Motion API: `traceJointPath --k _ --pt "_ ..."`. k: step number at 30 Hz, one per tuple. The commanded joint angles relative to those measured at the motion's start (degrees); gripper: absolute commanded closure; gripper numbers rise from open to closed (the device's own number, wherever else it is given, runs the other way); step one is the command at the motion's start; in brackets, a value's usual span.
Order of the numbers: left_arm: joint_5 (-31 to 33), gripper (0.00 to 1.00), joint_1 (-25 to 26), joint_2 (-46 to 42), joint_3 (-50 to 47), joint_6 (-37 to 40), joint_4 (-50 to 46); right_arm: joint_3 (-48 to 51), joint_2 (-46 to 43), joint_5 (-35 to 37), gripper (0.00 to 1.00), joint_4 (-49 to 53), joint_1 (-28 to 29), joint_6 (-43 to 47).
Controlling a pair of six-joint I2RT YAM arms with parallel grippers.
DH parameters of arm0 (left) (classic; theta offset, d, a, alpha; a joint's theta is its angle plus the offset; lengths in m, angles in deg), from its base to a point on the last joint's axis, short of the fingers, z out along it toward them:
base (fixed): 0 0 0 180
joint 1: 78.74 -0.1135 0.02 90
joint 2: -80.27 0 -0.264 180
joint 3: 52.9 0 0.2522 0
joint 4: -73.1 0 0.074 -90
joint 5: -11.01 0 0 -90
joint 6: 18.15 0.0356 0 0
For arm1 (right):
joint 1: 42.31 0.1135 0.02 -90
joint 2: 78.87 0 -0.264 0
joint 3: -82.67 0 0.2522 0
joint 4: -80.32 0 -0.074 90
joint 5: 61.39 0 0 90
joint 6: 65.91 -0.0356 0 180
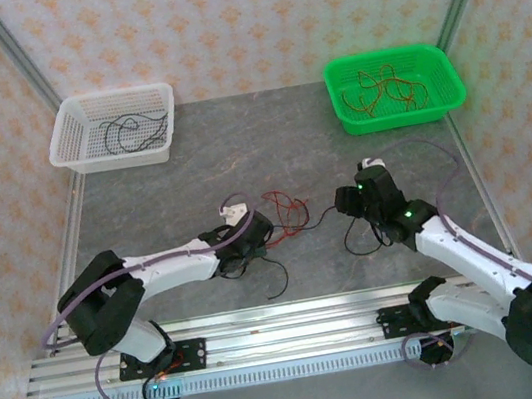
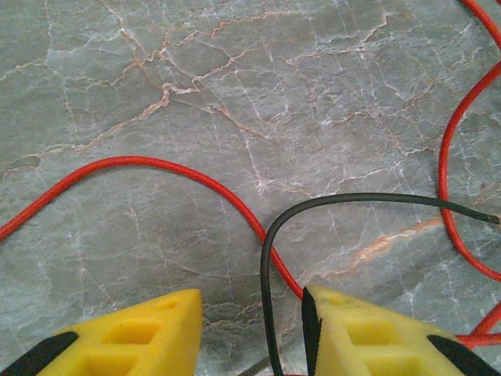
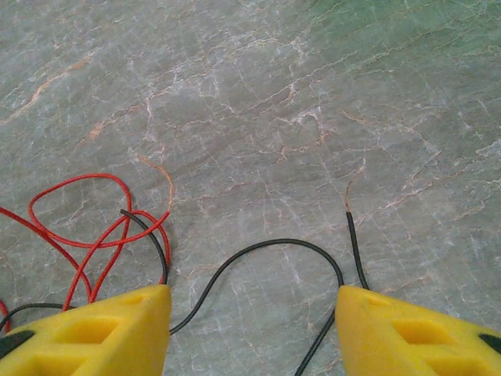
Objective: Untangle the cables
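Loosely, 2 cables (image 2: 264,266) run inside the parted left claw (image 2: 250,301).

2 arms stretched inward, low; L claw (image 2: 250,317) & R claw (image 3: 254,313) jaws apart.

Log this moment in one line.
left gripper open over red cable, black cable | right gripper open over black cable loop | status: not yet untangled
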Motion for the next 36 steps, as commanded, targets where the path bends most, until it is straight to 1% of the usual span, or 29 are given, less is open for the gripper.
traceJointPath --k 1,6,8,11,13,16,20,26,29,34,36 --pt "1.02 0.61 0.18 1.67 1.14 1.06 -0.1 1.27 -1.82 -0.03 0.43 -0.75 0.31 -1.06" --pt "0.65 0.64 0.18 4.2 0.69 0.53 0.78 2.56 -2.68 -0.79 0.44 -1.35 0.31 -1.4" --pt "0.7 0.66 0.14 4.84 0.39 0.35 1.32 2.92 -2.92 -1.0 0.44 -1.52 0.31 -1.46" --pt "0.91 0.73 0.16 5.77 0.05 0.18 2.21 3.16 -3.23 -1.27 0.44 -1.83 0.31 -1.52" --pt "1.28 0.81 0.14 6.63 0.46 0.18 2.49 3.37 -3.36 -1.52 0.44 -1.93 0.31 -1.52" --pt "2.63 1.0 0.16 7.1 1.06 0.26 2.31 3.65 -3.71 -2.12 0.45 -2.32 0.31 -1.59" --pt "4.38 1.0 0.14 4.64 2.09 0.76 1.5 4.39 -3.99 -3.91 0.45 -3.48 0.31 -2.01" --pt "6.28 1.0 0.22 -3.16 7.16 3.6 -3.17 6.24 -2.66 -10.32 0.46 -8.76 0.31 -4.75" --pt "6.59 1.0 0.23 -7.1 9.89 5.62 -4.93 6.92 -0.77 -14.87 0.46 -12.71 0.31 -7.32" --pt "6.82 1.0 0.23 -10.17 14.16 8.8 -8.49 7.86 2.98 -25.82 0.44 -23.85 0.42 -14.63" --pt "6.95 1.0 0.25 -10.71 15.17 9.52 -9.39 8.2 4.35 -27.6 0.43 -28.07 0.57 -18.3"
